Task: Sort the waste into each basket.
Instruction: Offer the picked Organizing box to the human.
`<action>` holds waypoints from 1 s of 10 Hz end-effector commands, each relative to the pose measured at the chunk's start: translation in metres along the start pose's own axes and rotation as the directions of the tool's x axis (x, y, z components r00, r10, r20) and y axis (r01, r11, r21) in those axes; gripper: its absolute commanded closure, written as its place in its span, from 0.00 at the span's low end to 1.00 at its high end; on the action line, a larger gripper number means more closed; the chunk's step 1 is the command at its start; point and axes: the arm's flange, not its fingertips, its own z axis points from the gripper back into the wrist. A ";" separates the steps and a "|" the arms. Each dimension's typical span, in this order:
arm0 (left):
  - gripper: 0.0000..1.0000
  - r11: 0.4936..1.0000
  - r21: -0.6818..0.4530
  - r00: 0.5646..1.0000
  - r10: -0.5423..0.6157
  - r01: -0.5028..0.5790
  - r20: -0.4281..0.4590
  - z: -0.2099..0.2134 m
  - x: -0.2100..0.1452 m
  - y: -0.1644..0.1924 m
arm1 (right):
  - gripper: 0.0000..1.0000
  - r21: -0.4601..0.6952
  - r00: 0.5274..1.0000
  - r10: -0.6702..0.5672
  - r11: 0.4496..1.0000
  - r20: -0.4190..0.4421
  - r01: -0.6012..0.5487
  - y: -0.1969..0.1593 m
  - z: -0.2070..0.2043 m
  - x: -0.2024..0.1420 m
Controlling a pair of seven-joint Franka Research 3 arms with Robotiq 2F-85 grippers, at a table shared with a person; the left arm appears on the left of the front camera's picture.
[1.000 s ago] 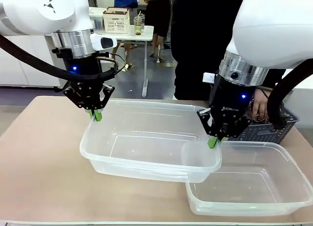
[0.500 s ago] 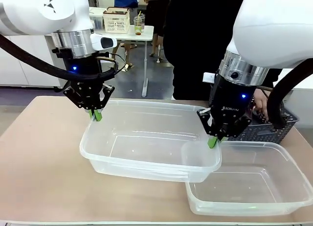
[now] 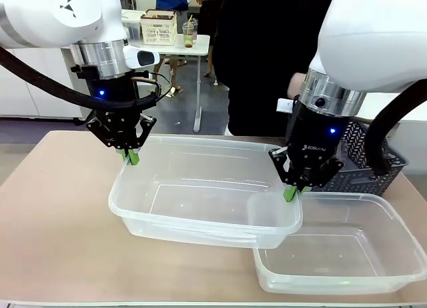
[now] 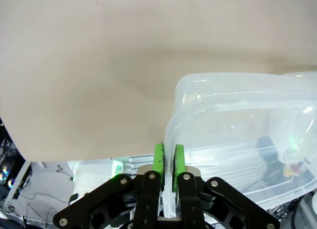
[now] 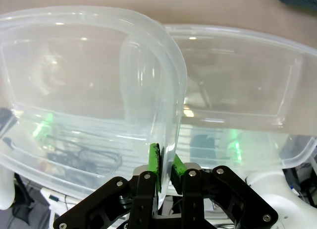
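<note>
Two clear plastic baskets show; no cans or bottles are in view. The larger left basket (image 3: 200, 195) is held off the table by both arms, its right end overlapping the right basket (image 3: 347, 245), which rests on the table. My left gripper (image 3: 131, 157) is shut on the left basket's far left rim (image 4: 171, 140). My right gripper (image 3: 289, 192) is shut on its right rim (image 5: 171, 140). Both baskets look empty.
A dark grey slotted basket (image 3: 370, 165) stands at the far right of the table, behind my right arm. A person in black (image 3: 267, 55) stands at the far side. The tan table (image 3: 53, 208) is bare on the left.
The person's hand has left the dark grey basket and moved up and left behind my right arm. Both arms and the clear baskets have stayed still.
</note>
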 end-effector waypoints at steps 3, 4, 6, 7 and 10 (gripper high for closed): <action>0.90 1.000 -0.003 1.000 0.000 0.000 0.001 0.003 0.000 -0.002 | 0.92 -0.006 0.999 0.033 0.999 -0.001 -0.033 -0.001 0.004 0.001; 0.90 1.000 -0.003 1.000 0.000 0.000 0.001 0.003 0.000 -0.002 | 0.92 -0.006 0.999 0.033 0.999 -0.001 -0.033 -0.001 0.004 0.001; 0.90 1.000 -0.003 1.000 0.000 0.000 0.001 0.003 0.000 -0.002 | 0.92 -0.006 0.999 0.033 0.999 -0.001 -0.033 -0.001 0.004 0.001; 0.90 1.000 -0.003 1.000 0.000 0.000 0.001 0.003 0.000 -0.002 | 0.92 -0.006 0.999 0.033 0.999 -0.001 -0.033 -0.001 0.004 0.001; 0.90 1.000 -0.003 1.000 0.000 0.000 0.001 0.003 0.000 -0.002 | 0.92 -0.006 0.999 0.033 0.999 -0.001 -0.033 -0.001 0.004 0.001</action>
